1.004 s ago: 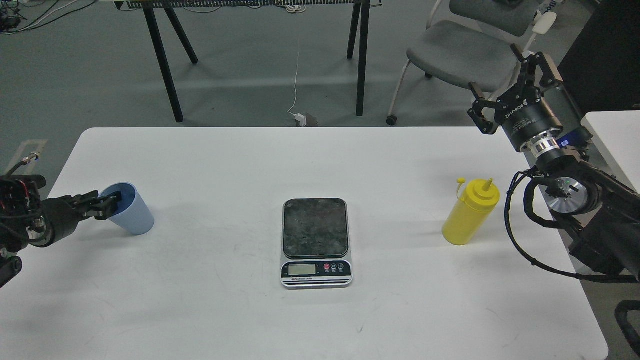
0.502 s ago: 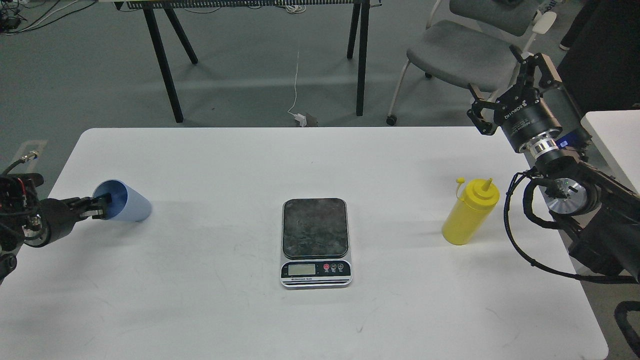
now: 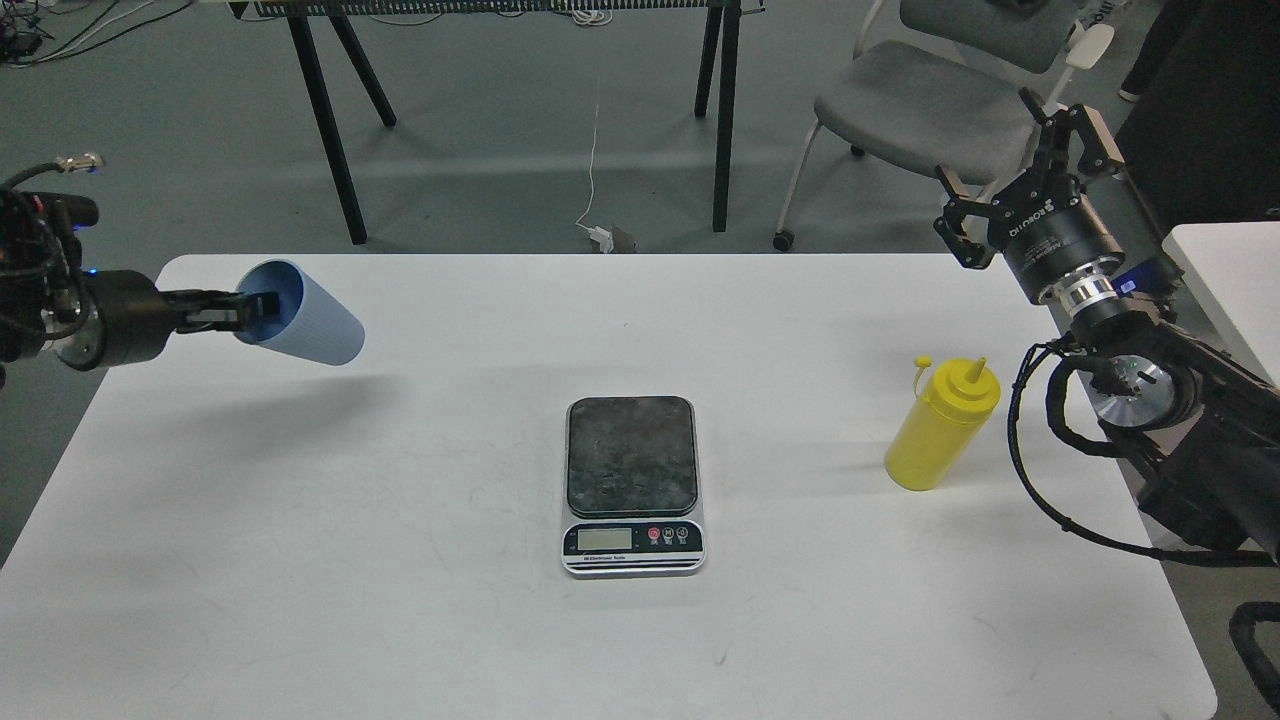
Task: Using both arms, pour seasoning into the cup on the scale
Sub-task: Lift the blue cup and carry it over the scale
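My left gripper [image 3: 255, 307] is shut on the rim of the light blue cup [image 3: 305, 325]. It holds the cup in the air roughly upright, mouth tilted a little to the left, above the table's far left part. The scale [image 3: 631, 480] sits bare at the table's middle, display toward me. The yellow seasoning bottle [image 3: 940, 423] stands upright on the right, its cap hanging off to the left. My right gripper [image 3: 1015, 170] is open and empty, raised beyond the table's far right edge, well above and behind the bottle.
The white table [image 3: 450, 620] has rounded edges. A grey chair [image 3: 920, 100] stands behind the far right. Black table legs [image 3: 320, 120] stand on the floor behind. A second white surface [image 3: 1235, 270] lies at the right edge.
My left gripper has tilted the cup a little and lifted it off the table, moving it up and to the right. The right arm has barely moved.
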### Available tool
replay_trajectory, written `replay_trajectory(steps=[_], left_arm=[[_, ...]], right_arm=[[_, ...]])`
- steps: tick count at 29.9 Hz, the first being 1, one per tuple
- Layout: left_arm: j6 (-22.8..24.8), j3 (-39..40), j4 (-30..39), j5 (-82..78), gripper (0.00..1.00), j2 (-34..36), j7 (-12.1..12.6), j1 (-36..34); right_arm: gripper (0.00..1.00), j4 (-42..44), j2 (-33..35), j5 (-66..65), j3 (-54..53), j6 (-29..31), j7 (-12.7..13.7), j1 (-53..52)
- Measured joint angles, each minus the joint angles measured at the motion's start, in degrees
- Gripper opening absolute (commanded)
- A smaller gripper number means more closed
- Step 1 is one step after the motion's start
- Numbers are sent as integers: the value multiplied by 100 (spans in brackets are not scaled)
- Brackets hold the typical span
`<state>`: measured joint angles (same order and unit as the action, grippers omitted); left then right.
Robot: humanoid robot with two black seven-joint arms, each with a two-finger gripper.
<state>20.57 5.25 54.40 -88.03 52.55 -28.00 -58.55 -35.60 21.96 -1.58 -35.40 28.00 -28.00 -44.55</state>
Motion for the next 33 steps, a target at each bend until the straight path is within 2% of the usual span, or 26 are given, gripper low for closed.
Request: replay_trajectory(steps=[5, 13, 21, 33], left_arm=[[631, 10, 611, -1008, 4, -347, 0, -741], [743, 12, 859, -1862, 5, -1478, 0, -1511], [744, -236, 1201, -2626, 5, -2361, -2, -1537], [744, -509, 1204, -2771, 5, -2613, 2, -1494]], right_arm=[[99, 0, 27, 6, -15, 0, 0, -1], [99, -73, 75, 9, -44, 0, 0, 38], [99, -87, 99, 9, -46, 0, 0, 61], [99, -81, 47, 9, -11, 0, 0, 95]])
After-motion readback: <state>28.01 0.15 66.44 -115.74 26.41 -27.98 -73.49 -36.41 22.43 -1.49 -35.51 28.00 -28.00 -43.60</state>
